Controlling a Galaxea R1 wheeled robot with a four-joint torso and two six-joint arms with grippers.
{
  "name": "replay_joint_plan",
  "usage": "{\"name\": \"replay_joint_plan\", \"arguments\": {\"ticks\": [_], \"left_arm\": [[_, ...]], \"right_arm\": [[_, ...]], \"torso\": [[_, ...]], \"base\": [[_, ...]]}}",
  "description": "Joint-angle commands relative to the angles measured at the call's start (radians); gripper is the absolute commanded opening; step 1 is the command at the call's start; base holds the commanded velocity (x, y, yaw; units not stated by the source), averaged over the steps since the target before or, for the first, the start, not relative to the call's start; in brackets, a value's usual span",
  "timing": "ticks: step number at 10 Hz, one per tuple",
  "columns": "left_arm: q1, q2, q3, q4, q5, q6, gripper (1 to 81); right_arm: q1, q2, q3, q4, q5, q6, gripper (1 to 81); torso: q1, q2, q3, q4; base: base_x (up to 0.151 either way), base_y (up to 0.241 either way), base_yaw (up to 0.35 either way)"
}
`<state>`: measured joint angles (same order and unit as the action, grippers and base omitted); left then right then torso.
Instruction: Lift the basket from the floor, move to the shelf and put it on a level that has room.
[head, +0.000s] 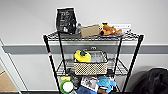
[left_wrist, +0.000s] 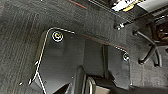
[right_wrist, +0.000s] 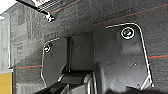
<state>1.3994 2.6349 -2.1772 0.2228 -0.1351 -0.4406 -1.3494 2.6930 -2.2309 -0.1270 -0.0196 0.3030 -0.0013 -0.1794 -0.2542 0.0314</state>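
Looking through the head camera, I see the shelf (head: 92, 50) straight ahead against a pale wall, a black wire rack on thin posts. The basket (head: 91, 65) sits on the level (head: 117, 67) below the top tier, near its middle, with its woven front facing me. Inside it, a yellow soft toy (head: 82, 56) lies at 1 end and the pale lining shows at the other. On the top tier I can make out a black bag (head: 66, 20) standing upright, a brown cardboard box (head: 90, 31) beside it, and an orange plush toy (head: 108, 30) lying next to the box. Under the basket's tier, a blue plush toy (head: 106, 83) and a green-rimmed round thing (head: 67, 86) sit among other clutter I cannot identify. A dark bag (head: 155, 81) rests at the lower right of the head view. Both wrist cameras look down at the floor (left_wrist: 22, 37), dark carpet with thin reddish lines, and the left wrist view catches the legs of a chair base (left_wrist: 150, 50). I cannot tell from either wrist view how far either claw is open or whether it has anything in it.
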Motion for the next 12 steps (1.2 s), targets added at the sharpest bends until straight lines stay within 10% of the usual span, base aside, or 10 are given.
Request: {"name": "replay_joint_plan", "arguments": {"ticks": [1,12], "left_arm": [[-0.018,0.106,-0.152,0.046,0.048,0.008,81.1],[0.010,0.375,-0.549,0.059,0.058,0.007,81.1]], "right_arm": [[-0.001,0.167,-0.253,-0.100,-0.048,-0.002,81.1],[-0.040,0.354,-0.484,-0.129,-0.046,-0.030,81.1]], "torso": [[0.001,0.000,0.000,0.000],[0.001,-0.001,0.001,0.000]], "base": [[0.000,0.000,0.000],[0.000,0.000,0.000]]}}
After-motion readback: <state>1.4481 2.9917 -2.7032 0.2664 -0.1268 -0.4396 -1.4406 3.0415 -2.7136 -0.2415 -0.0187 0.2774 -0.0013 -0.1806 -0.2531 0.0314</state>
